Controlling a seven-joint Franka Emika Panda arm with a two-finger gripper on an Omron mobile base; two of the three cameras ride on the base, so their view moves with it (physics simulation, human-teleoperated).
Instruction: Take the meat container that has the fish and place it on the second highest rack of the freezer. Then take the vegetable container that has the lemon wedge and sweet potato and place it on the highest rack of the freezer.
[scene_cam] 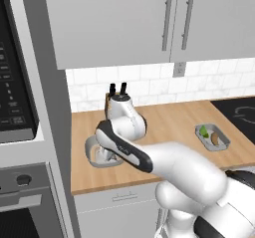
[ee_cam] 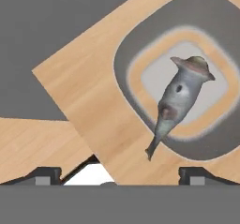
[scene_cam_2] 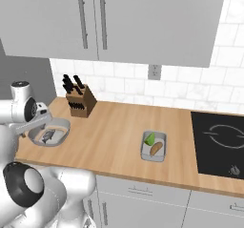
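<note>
A long butcher-block wooden counter (scene_cam_2: 119, 141) runs under flat grey wall cabinets (scene_cam_2: 143, 17) with slim vertical bar handles, backed by white marble-look tile with a wall outlet (scene_cam_2: 153, 72). At the counter's left end stands a tall grey column holding a black-glass wall oven (scene_cam: 15, 97); at the right end a black induction cooktop (scene_cam_2: 221, 143) is set into the wood. A wooden knife block (scene_cam_2: 80, 103) with dark handles stands near the backsplash. The meat container (scene_cam_2: 53, 135), a shallow grey rounded tub, sits near the counter's left front corner with the fish (ee_cam: 180, 99) lying inside it. The gripper (ee_cam: 119, 174) hangs above that corner, just beside the tub, its fingertips (ee_cam: 47, 175) set wide apart with nothing between them; in the hand view the tub lies off to one side of the fingers, not between them. In the left base view the arm's wrist hides part of the tub. Well apart, toward the cooktop, the vegetable container (scene_cam_2: 154, 146) rests on the wood, holding the green lemon wedge (scene_cam_2: 150, 139) and an orange-brown sweet potato (scene_cam_2: 156, 149) side by side.
</note>
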